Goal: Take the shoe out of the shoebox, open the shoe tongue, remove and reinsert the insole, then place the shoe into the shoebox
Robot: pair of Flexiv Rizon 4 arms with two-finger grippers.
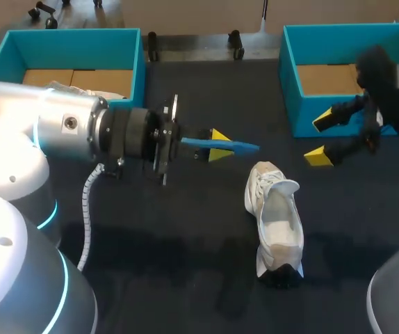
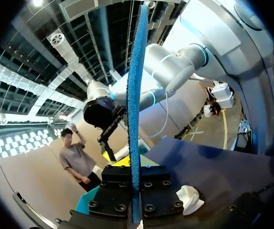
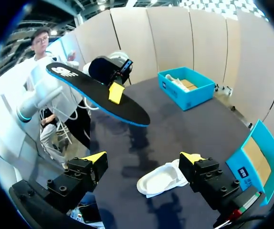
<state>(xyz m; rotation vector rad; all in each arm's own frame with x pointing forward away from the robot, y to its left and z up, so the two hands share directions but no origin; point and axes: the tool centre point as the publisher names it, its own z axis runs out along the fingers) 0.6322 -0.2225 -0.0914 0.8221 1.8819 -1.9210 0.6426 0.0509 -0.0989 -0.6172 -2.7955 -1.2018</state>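
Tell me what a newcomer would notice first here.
The blue insole stands out most: it is held above the table in the left gripper, which is shut on it. Next is the white shoe, lying on the table outside the left box and the right box. The right gripper is open and empty in front of the right box.

Dark table (image 1: 185, 271) w/ shoe (image 1: 277, 223), 2 shoeboxes (image 1: 74, 38)
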